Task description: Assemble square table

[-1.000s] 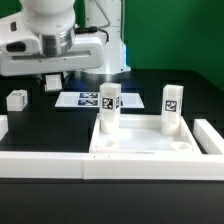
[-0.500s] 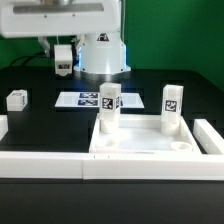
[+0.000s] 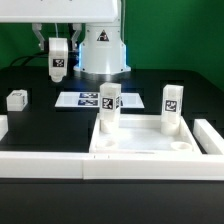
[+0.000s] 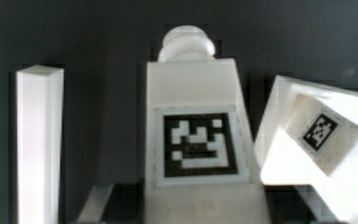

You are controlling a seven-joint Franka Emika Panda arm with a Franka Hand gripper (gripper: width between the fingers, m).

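The white square tabletop [image 3: 140, 145] lies upside-up with its raised rim near the front of the table. Two tag-marked legs [image 3: 109, 108] [image 3: 172, 108] stand upright in its far corner sockets. A third leg [image 3: 59, 60] hangs upright in the air at the back left, with my gripper [image 3: 58, 46] shut on its upper part. In the wrist view this held leg [image 4: 197, 130] fills the middle, its tag facing the camera and its round peg pointing away; my gripper [image 4: 197, 208] clamps its near end. A fourth leg [image 3: 16, 99] lies on the table at the far left.
The marker board [image 3: 88, 100] lies flat behind the tabletop. A long low white border wall [image 3: 40, 166] runs along the front, with a piece [image 3: 210, 136] at the exterior view's right. The arm's base [image 3: 100, 50] stands at the back.
The arm has swung up and forward, and the hand has risen to the frame's top. The held leg has come up off the table area and now hangs higher.
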